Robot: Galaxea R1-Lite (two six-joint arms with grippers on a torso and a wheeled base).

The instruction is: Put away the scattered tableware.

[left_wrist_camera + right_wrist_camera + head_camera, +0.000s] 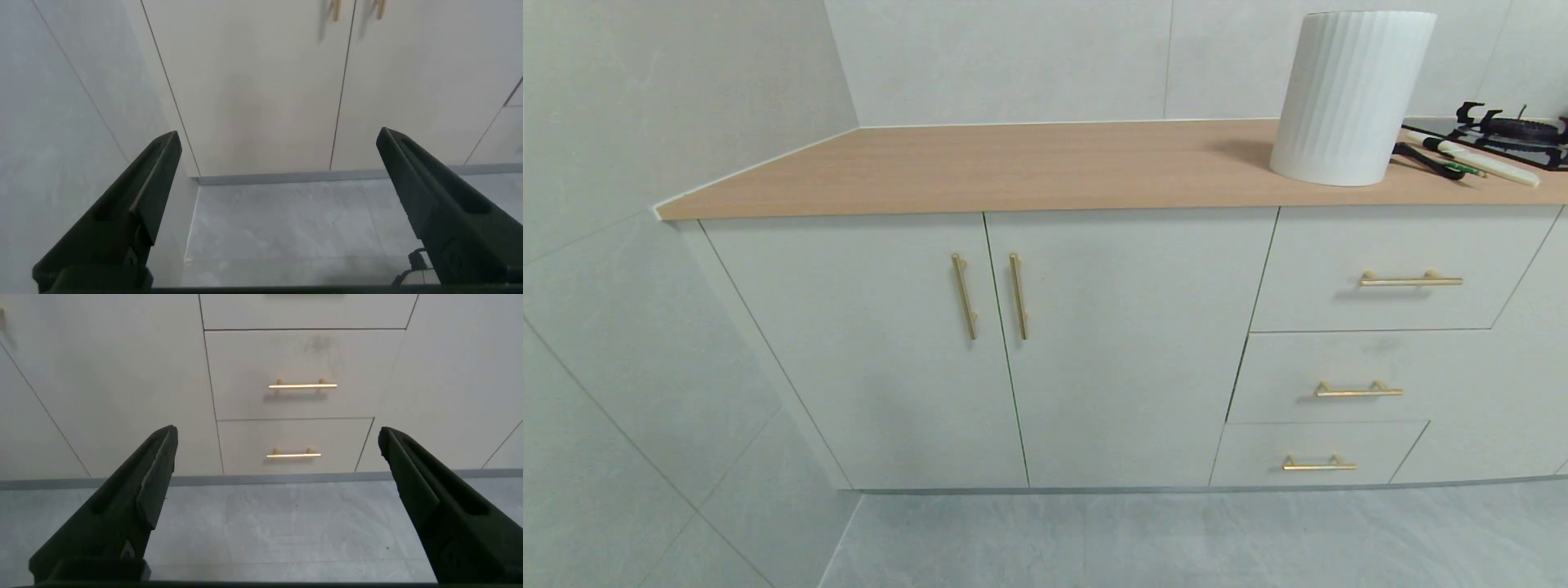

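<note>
Tableware (1470, 155) is up top: pale cabinet (1127, 343), wooden countertop (1013, 163) over it, white ribbed holder (1352, 94) at the right end, the long pieces lying just beside that. Left gripper (278, 137) and right gripper (275, 434) are both spread wide, empty, low by the cabinet fronts.

I read this as home kitchen. Wood-look countertop (1013, 163) over pale cabinet doors (866, 351) and stack of three drawers (1339, 359), all with brass bar handles (965, 296). Black hob grate (1515, 129) at counter's right end, utensils (1474, 157) lying beside it. Grey tiled wall (1013, 57) behind, tiled floor (1176, 539) below.
</note>
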